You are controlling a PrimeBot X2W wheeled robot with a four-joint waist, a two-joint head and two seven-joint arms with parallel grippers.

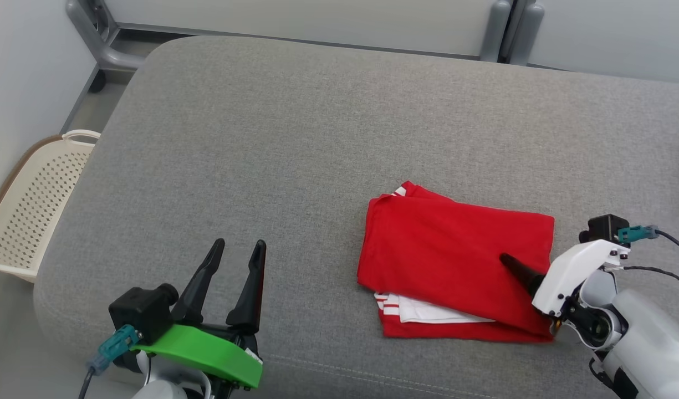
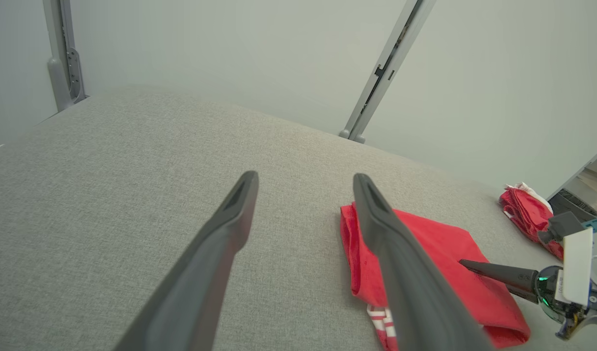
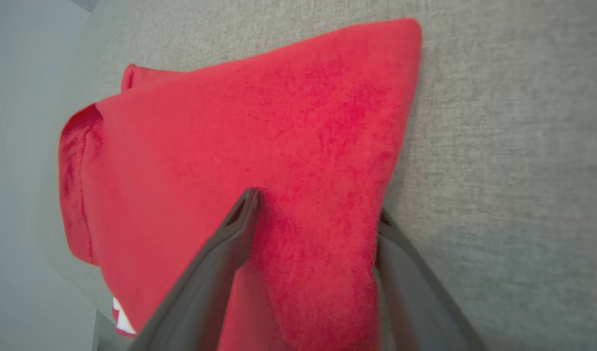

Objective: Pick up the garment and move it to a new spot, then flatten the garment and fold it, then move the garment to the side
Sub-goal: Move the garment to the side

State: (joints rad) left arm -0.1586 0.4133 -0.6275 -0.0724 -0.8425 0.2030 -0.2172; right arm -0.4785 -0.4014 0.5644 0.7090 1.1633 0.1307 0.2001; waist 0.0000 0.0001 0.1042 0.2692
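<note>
The garment (image 1: 455,255) is red with white stripes and lies folded in a rough rectangle on the right half of the grey cushion (image 1: 261,138). My right gripper (image 1: 511,263) comes in over its near right corner with its jaws wide. In the right wrist view one finger (image 3: 230,243) rests on top of the garment (image 3: 279,122); the other finger's tip is tucked at the cloth's edge, so a fold sits between the open jaws of the right gripper (image 3: 317,204). My left gripper (image 1: 240,244) stands open and empty at the lower left, well left of the garment (image 2: 439,243).
A cream perforated basket (image 1: 34,205) stands on the floor off the cushion's left edge. Grey metal frame legs (image 1: 500,27) rise behind the cushion. In the left wrist view a second bundle of red cloth (image 2: 522,209) lies beyond my right arm.
</note>
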